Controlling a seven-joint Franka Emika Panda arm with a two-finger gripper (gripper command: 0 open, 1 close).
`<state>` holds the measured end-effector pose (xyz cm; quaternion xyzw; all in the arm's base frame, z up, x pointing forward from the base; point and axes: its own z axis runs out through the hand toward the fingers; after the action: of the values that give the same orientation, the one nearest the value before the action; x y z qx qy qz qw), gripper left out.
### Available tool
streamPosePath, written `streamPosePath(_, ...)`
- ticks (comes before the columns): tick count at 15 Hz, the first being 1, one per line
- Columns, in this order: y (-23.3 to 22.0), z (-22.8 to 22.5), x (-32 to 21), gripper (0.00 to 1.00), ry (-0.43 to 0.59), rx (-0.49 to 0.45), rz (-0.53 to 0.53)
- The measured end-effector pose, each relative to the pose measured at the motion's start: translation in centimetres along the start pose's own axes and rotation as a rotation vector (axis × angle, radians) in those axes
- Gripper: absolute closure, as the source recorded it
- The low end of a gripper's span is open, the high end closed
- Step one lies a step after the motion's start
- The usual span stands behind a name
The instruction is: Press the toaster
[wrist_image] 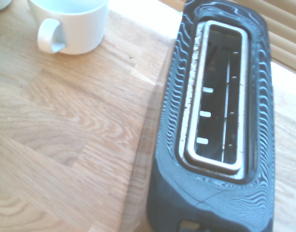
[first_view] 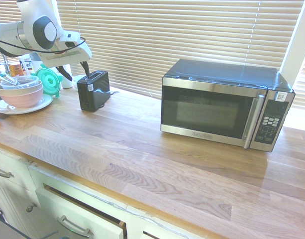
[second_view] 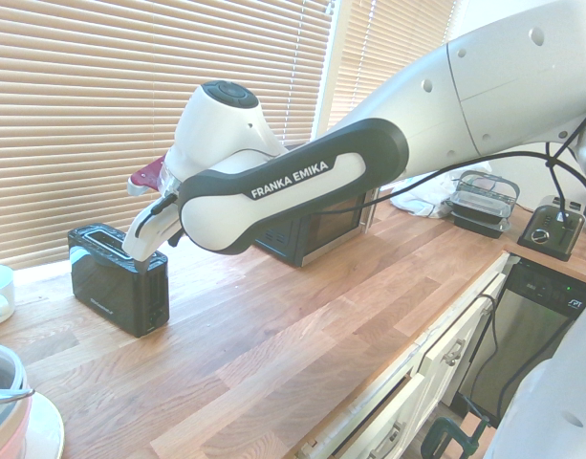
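Where the long wooden countertop (first_view: pixel 157 159) runs beneath closed slatted blinds (first_view: pixel 182 35), the toaster (first_view: pixel 94 90) stands upright near the window, well apart from the black-and-steel microwave (first_view: pixel 224 103) further along the same surface. The gripper (first_view: pixel 76 69) hangs just above the near end of the toaster's slotted top with its dark fingers spread wide and holding nothing. Beside the toaster sit a white mug (wrist_image: pixel 70 24), stacked bowls (first_view: pixel 20 92) on a plate, and white drawers (first_view: pixel 77 214) front the counter below.
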<state>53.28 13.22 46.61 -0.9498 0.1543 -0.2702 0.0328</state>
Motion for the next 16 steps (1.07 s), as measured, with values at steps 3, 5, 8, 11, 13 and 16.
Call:
streamPosePath(3, -0.4, 0.7, -0.4, 1.00, 0.063, -0.007, 0.009)
streamPosePath(5, -0.3, 1.4, -0.8, 1.00, 0.068, -0.005, 0.015)
streamPosePath(8, -0.3, 1.5, -1.3, 1.00, 0.074, 0.012, 0.018)
streamPosePath(11, 0.1, 1.6, -2.4, 1.00, 0.073, 0.021, 0.012)
streamPosePath(13, 0.3, 1.7, -3.0, 1.00, 0.070, 0.023, 0.010)
streamPosePath(16, 0.6, 2.0, -3.8, 1.00, 0.066, 0.028, 0.007)
